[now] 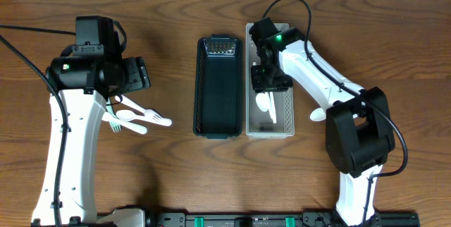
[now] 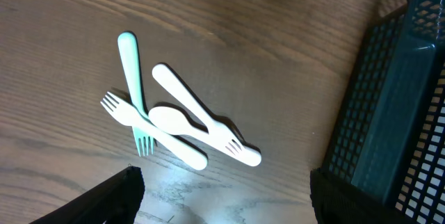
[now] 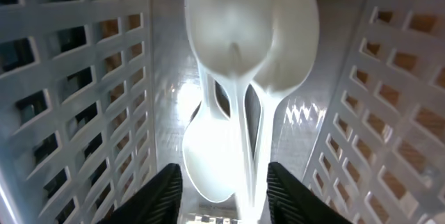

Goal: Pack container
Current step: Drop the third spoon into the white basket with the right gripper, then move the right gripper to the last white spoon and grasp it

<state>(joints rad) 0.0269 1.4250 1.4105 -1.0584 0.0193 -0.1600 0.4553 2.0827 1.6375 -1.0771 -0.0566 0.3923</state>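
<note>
A light grey slotted basket [image 1: 289,107] stands right of a dark basket [image 1: 204,86]. My right gripper [image 1: 270,80] is down inside the grey basket. In the right wrist view its fingers [image 3: 224,193] are apart over white spoons [image 3: 250,36] that lie on the basket floor. Several pieces of plastic cutlery [image 1: 137,118] lie in a heap on the table left of the dark basket: a teal fork [image 2: 129,71], two white forks [image 2: 156,135] and a white spoon [image 2: 170,120]. My left gripper [image 1: 143,75] hovers above them, open and empty [image 2: 222,200].
One white spoon [image 1: 317,115] lies on the table right of the grey basket, partly under the right arm near its elbow. The dark basket's mesh wall [image 2: 389,113] fills the right side of the left wrist view. Cables run at the far left and top.
</note>
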